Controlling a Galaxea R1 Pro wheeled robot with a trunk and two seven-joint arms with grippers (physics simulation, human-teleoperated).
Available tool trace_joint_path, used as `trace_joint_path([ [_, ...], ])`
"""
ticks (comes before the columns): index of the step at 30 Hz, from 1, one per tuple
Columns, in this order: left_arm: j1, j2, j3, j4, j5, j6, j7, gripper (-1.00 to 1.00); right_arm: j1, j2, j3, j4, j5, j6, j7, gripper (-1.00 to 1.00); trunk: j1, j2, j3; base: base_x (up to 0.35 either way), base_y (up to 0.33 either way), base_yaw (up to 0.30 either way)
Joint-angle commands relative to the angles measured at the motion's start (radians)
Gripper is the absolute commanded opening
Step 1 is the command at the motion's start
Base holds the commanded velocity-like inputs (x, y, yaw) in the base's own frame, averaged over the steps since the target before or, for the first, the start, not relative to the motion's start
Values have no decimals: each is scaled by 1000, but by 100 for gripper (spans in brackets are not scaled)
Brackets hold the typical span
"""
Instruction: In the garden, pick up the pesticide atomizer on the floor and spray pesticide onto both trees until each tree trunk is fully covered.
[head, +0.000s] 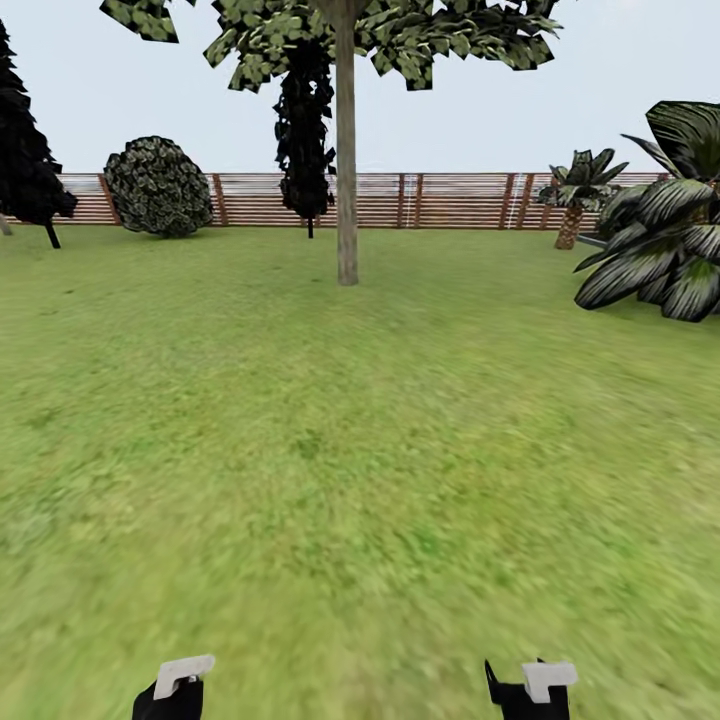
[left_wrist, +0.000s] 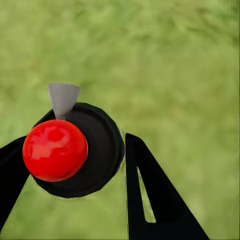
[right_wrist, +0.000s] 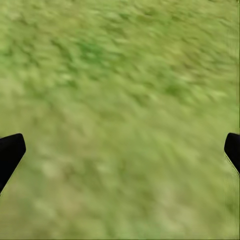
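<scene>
Left fingers (left_wrist: 70, 165) are clamping the atomizer (left_wrist: 75, 150): its black body is sitting between them, red cap (left_wrist: 55, 150) facing the camera, grey nozzle (left_wrist: 63, 99) jutting beyond the fingertips toward the grass (left_wrist: 175, 60). The grip is looking off-centre, with the body pressing one finger and barely meeting the other (left_wrist: 150, 190); a jolt while driving is likely to let it slip or twist, leaving the nozzle aiming away from the target. Ahead, between the two arms in the head view, the trunk (head: 346, 170) is standing well beyond the fingers, before the fence (head: 450, 200); spraying from here is likely to fall short. The second tree is visible behind the trunk. Right fingers (right_wrist: 120, 150) are standing wide apart over bare grass, holding nothing, so they are offering no support if the atomizer shifts.
</scene>
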Motion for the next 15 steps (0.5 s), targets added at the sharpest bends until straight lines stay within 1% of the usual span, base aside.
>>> trace_joint_path([
  [1, 0, 0, 0, 1, 1, -3, 2, -100, 0, 0, 0, 1, 1, -3, 0, 100, 0, 0, -1, 340, 0, 0],
  [15, -1, 0, 0, 1, 1, -3, 2, -100, 0, 0, 0, 1, 1, -3, 2, 100, 0, 0, -1, 340, 0, 0],
])
